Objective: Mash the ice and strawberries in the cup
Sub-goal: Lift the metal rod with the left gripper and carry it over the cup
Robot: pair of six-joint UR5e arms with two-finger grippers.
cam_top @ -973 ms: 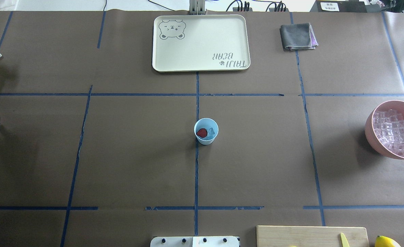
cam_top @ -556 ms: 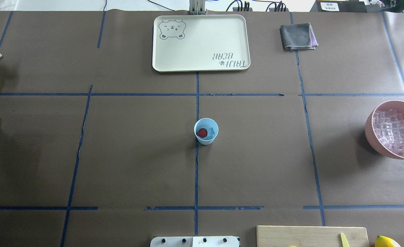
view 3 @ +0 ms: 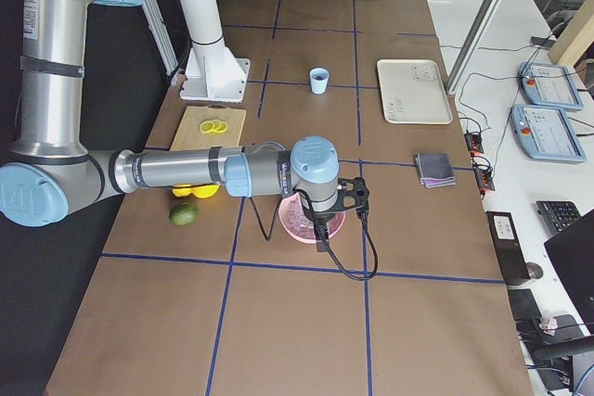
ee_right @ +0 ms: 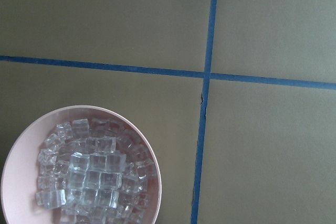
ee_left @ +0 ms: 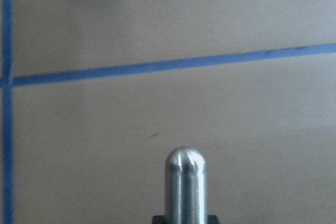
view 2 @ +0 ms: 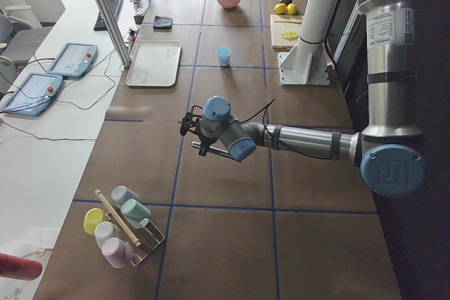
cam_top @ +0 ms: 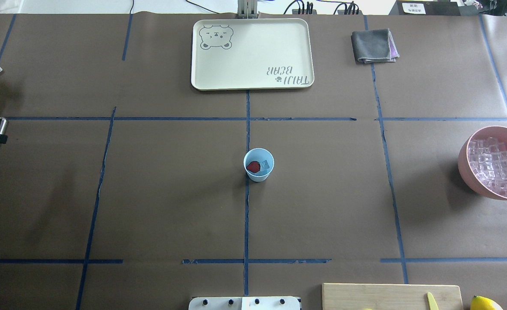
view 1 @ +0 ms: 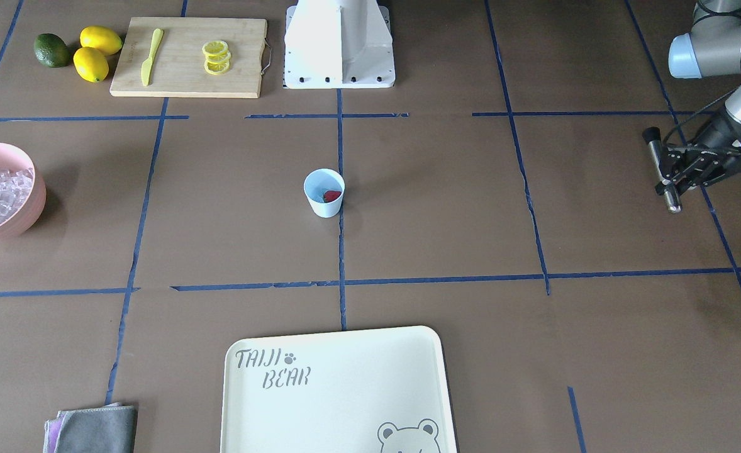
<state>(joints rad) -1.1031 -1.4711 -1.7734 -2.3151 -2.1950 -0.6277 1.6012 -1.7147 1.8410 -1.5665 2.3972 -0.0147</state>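
Observation:
The light-blue cup [cam_top: 258, 165] stands upright at the table's centre, also in the front view [view 1: 324, 192]. Inside it lie the red strawberry [cam_top: 252, 166] and one ice cube [cam_top: 265, 164]. More ice [cam_top: 494, 165] is heaped in a pink bowl [cam_top: 466, 172] at the right edge. My left gripper [view 1: 675, 171] is shut on a metal rod [view 1: 660, 158], held above the table far to the left of the cup; the rod's rounded tip shows in the left wrist view [ee_left: 185, 177]. My right gripper [view 3: 320, 224] hovers over the bowl; I cannot tell if it is open.
A cream tray [cam_top: 251, 54] lies at the far middle, with a grey cloth [cam_top: 373, 45] to its right. A cutting board [view 1: 188, 56] with lemon slices and a yellow knife, two lemons and a green fruit sit near the base. A cup rack [view 2: 119, 226] stands at the left end.
The metal rod in my left gripper has come further into the overhead view from the left edge. The cup, bowl and other objects have not moved.

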